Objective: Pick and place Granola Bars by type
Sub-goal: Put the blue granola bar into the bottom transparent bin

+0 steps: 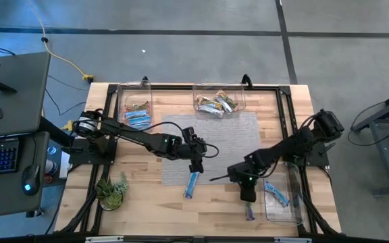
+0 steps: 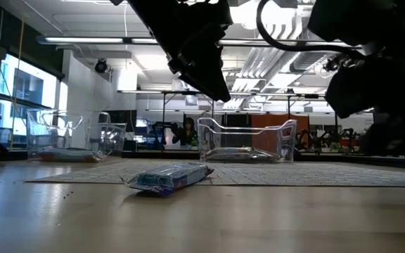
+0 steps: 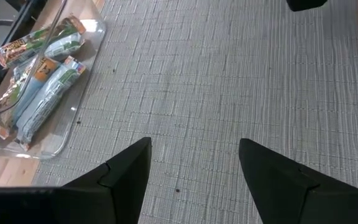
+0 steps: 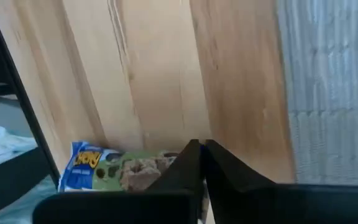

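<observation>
1. At the table's [image 1: 140, 202] back-left corner, a clear bin [image 1: 135, 106] is seen holding several blue-wrapped granola bars [image 1: 138, 119]; nearer the front-left edge a small green plant [image 1: 111, 190] is set, apart from the work.
2. The left end effector [image 1: 196, 164] is held above the grey woven mat [image 1: 211, 145], with its fingers [image 3: 126, 177] partly open and nothing between them.
3. A loose blue bar [image 1: 192, 184] is found lying flat at the mat's front edge, just in front of the left end effector. If the descent is misjudged, the thin wrapper could be pushed along the mat rather than pinched.
4. At the back centre, a second clear bin [image 1: 219, 100] is filled with mixed bars [image 1: 216, 104] not yet sorted.
5. The right end effector [image 1: 247, 191] is lowered over the bare wood, fingers pressed together, next to a blue-and-green bar [image 4: 114, 168]; whether the wrapper is actually pinched cannot be told.
6. A third bin [image 1: 282, 196] at the right edge holds one blue bar [image 1: 275, 193]. A weak hold could let the bar slip short of the bin wall.
</observation>
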